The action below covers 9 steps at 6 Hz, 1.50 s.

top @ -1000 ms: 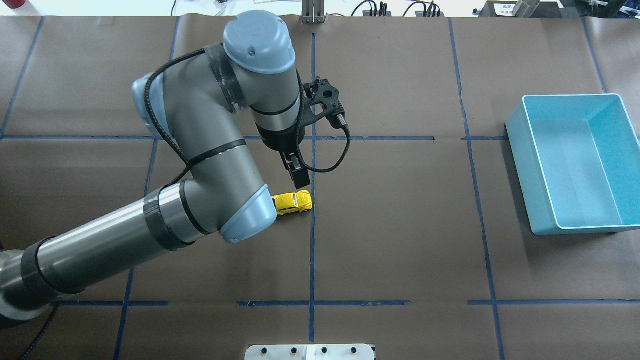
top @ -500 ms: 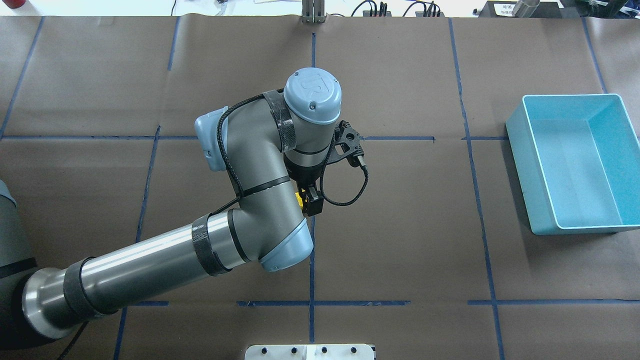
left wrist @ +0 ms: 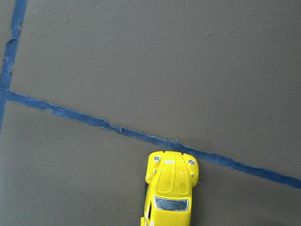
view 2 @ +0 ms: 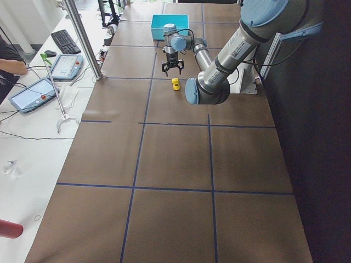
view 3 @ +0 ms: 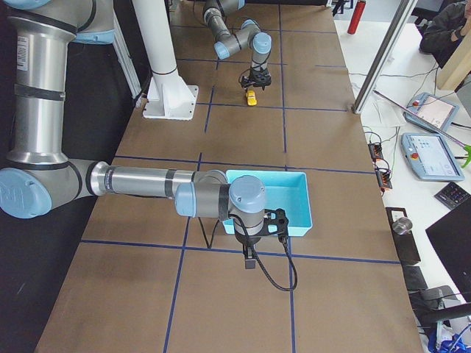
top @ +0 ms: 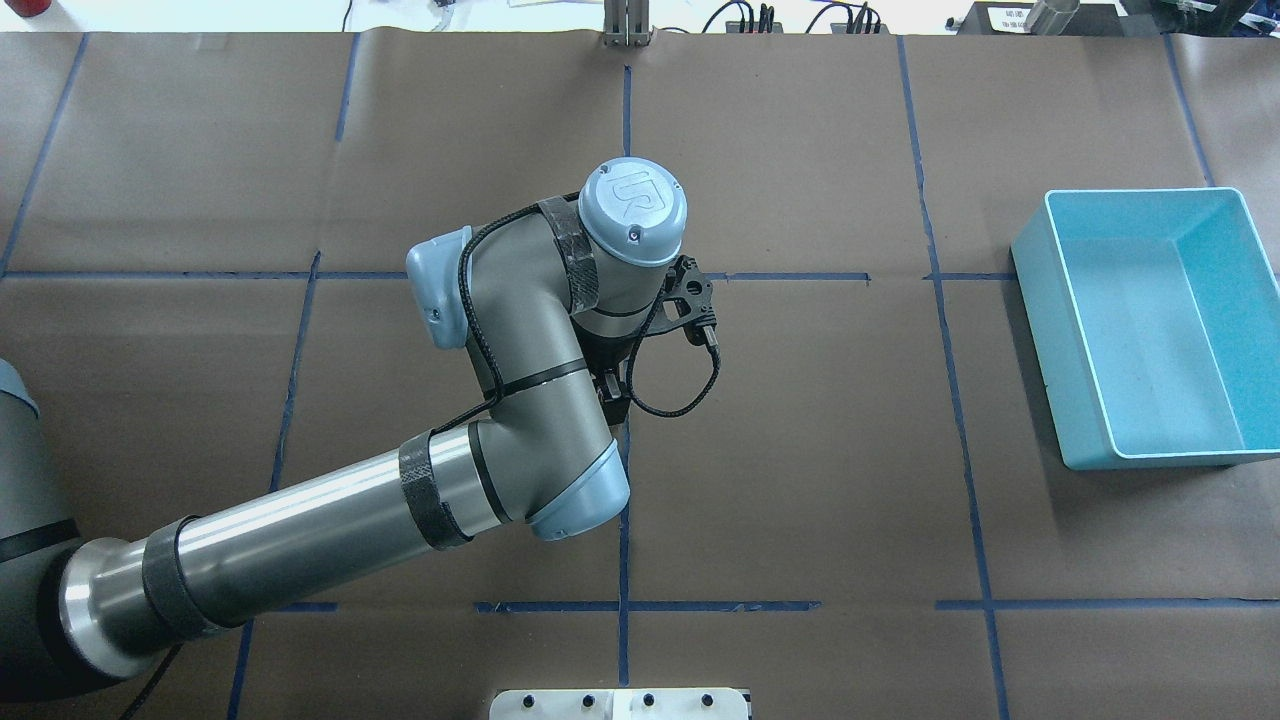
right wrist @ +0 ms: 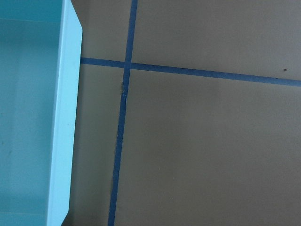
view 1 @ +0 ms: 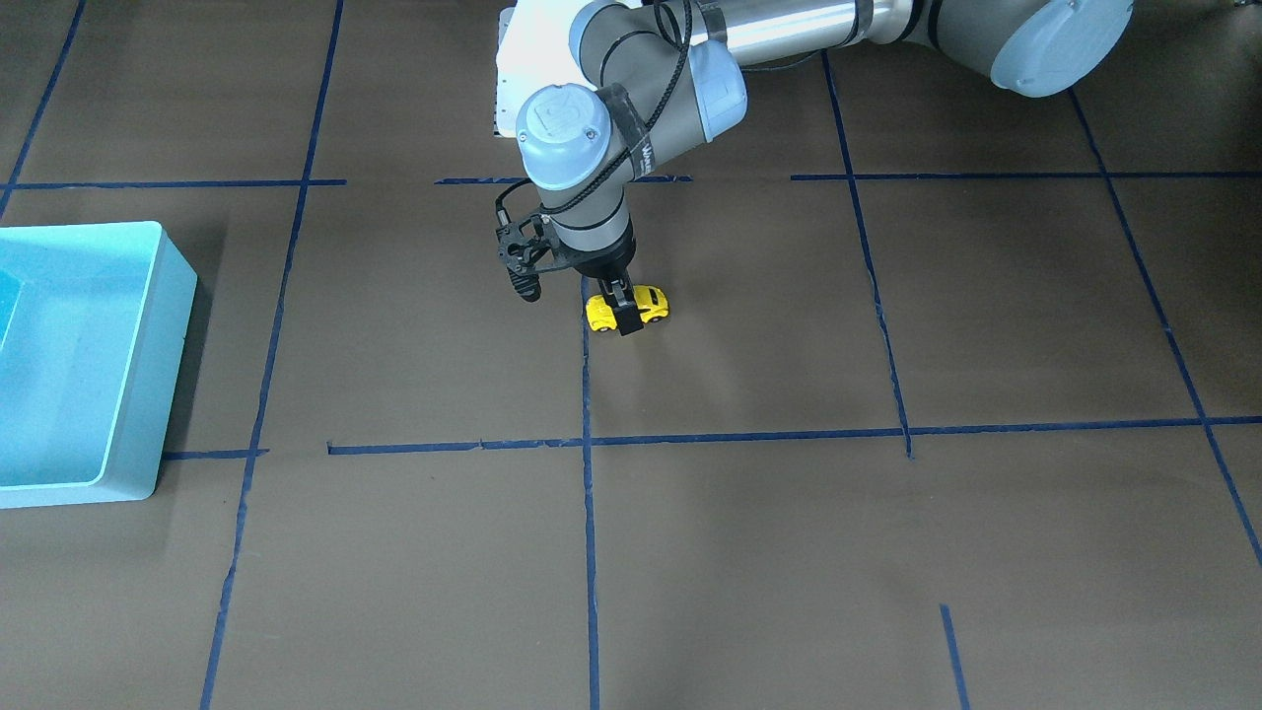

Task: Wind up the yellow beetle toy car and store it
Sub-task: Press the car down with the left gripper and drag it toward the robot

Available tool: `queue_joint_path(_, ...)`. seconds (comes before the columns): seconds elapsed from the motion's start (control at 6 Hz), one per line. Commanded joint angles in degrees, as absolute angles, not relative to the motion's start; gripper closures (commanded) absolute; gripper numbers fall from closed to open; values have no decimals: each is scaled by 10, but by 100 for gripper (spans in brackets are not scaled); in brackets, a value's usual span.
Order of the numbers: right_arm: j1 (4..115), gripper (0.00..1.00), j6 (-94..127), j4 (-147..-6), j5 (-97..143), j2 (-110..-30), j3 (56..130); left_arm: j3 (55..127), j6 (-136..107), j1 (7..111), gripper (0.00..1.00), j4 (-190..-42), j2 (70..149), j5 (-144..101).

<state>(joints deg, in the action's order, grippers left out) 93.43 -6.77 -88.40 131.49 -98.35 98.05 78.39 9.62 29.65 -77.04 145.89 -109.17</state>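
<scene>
The yellow beetle toy car (view 1: 641, 302) stands on its wheels on the brown table, just beside the middle blue tape line. My left gripper (view 1: 621, 308) points straight down close to the car, still above the table. The near finger (view 1: 628, 321) covers part of the car in the front view, but the gripper is open. The left wrist view shows the car's front half (left wrist: 171, 188) at the bottom edge. In the overhead view the arm hides the car. My right gripper (view 3: 250, 262) hangs near the blue bin (view 3: 291, 193); I cannot tell if it is open or shut.
The blue bin (top: 1150, 320) stands empty at the table's right side and also shows in the front-facing view (view 1: 79, 345). Blue tape lines cross the brown table paper. A white mounting plate (top: 620, 703) sits at the near table edge.
My left arm swung over and came down toward the car. The car has not moved on the table and is now hidden under the arm in the overhead view.
</scene>
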Motion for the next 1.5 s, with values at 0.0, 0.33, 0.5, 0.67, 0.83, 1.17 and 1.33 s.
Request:
queue_joint_path(0.0, 934, 0, -68, -883, 1315, -983, 980, 744, 99, 295, 0, -817, 1468, -1090)
queue_joint_path(0.33, 934, 0, -68, -883, 1314, -983, 980, 733, 96, 269, 0, -827, 1473, -1085)
queue_joint_path(0.5, 934, 0, -68, -883, 1314, -983, 980, 732, 96, 262, 0, -824, 1474, -1079)
queue_joint_path(0.67, 934, 0, -68, -883, 1314, -983, 981, 732, 96, 255, 0, -822, 1473, -1071)
queue_joint_path(0.83, 934, 0, -68, -883, 1314, -983, 981, 731, 96, 255, 0, -821, 1474, -1046)
queue_joint_path(1.17, 934, 0, -68, -884, 1314, -984, 981, 730, 96, 256, 0, -821, 1474, -1026)
queue_joint_path(1.33, 934, 0, -68, -883, 1314, -984, 981, 728, 96, 255, 0, -821, 1474, -1019)
